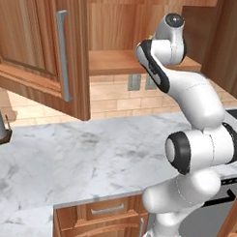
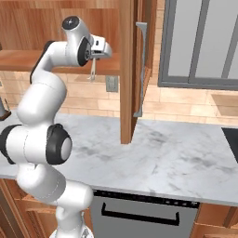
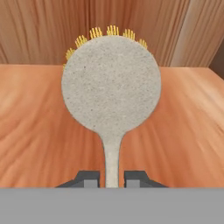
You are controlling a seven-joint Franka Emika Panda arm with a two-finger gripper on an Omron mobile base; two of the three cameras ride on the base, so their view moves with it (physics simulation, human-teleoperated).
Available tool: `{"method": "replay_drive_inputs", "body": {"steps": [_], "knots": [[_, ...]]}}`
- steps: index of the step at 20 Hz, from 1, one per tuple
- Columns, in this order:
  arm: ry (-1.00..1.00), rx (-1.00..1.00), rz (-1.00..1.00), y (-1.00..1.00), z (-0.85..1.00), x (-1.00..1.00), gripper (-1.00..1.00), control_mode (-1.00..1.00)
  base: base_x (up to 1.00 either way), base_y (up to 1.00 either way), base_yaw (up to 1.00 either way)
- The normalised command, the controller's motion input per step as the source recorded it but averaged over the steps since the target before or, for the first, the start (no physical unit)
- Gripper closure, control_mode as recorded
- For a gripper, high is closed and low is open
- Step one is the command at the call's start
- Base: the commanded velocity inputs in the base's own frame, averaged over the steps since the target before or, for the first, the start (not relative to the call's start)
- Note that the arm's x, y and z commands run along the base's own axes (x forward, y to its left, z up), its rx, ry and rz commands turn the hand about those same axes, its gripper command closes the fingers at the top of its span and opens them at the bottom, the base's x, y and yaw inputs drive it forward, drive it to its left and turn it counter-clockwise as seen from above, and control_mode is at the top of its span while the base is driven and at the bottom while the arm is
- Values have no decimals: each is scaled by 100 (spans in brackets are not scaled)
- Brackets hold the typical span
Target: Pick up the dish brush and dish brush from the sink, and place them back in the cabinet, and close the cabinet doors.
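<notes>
Speckled round dish brush (image 3: 111, 87), wooden cabinet (image 3: 39, 127)

Even bright rendered light, soft faint shadows, no glare, slightly soft focus.

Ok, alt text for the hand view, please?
A dish brush with a round speckled grey head and yellow bristles is gripped by its thin handle between the two dark tips of the pincer. Its head is out over the reddish-brown wooden cabinet shelf.
</notes>
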Motion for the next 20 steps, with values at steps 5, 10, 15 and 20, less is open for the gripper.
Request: {"method": "replay_drive_inputs", "body": {"steps": [5, 10, 15, 20], "knots": [[-3, 0, 0, 0, 0, 37, 100, -100, 0, 0, 0], [-3, 0, 0, 0, 0, 33, 100, -100, 0, 0, 0], [-1, 0, 0, 0, 0, 32, 100, -100, 0, 0, 0], [0, 0, 0, 0, 0, 34, 100, -100, 0, 0, 0]]}}
